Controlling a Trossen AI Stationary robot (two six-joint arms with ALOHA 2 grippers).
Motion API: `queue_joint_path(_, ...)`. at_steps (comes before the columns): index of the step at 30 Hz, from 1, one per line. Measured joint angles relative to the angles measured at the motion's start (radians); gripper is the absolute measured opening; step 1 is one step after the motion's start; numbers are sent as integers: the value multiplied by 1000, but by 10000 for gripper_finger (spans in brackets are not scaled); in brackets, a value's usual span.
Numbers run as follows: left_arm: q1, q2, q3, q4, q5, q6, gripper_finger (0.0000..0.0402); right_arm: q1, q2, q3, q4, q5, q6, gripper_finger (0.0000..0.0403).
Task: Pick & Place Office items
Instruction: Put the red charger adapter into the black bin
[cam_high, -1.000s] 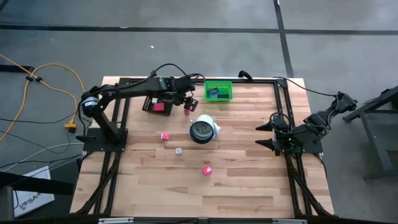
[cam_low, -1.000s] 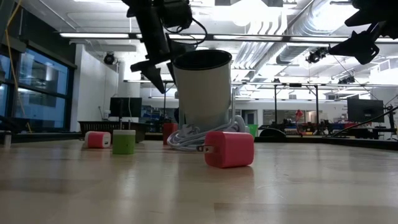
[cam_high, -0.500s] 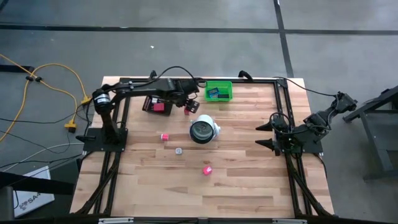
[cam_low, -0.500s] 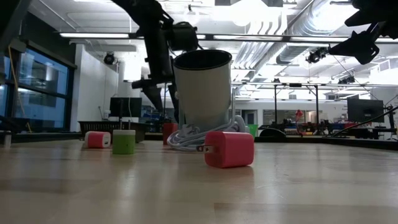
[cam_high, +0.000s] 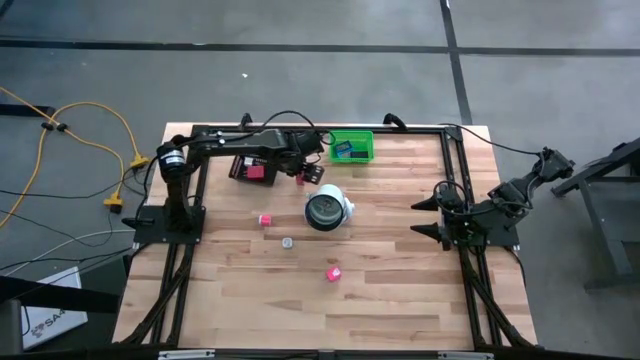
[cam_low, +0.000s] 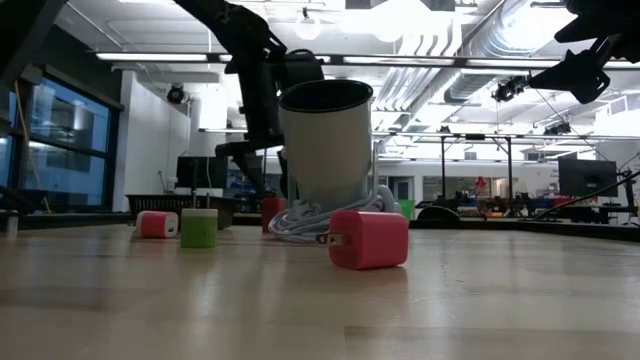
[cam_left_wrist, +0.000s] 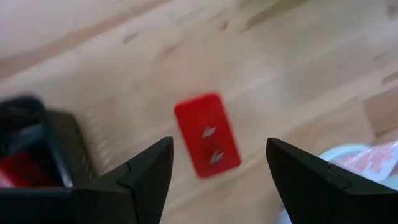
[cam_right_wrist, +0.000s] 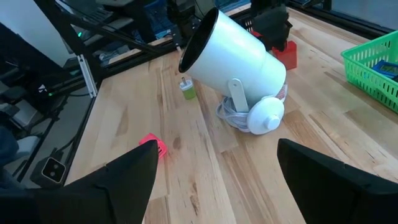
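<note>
red block lies flat on the wood, between black mesh tray and white cup. left gripper has come down and now hangs directly over it, fingers apart, nothing held: grasp looks next. right gripper waits at the right edge, spread wide.

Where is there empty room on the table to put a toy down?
The widest bare wood lies between the white round lamp and the right end effector, and along the near edge past the pink block. It is crowded at the far side: green plastic bin, black mesh tray, left end effector.
</note>
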Motion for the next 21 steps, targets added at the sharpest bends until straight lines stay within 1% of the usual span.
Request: queue_joint_path(21,14,64,0,21,17,2,247,0,0,0,0,0,0,317)
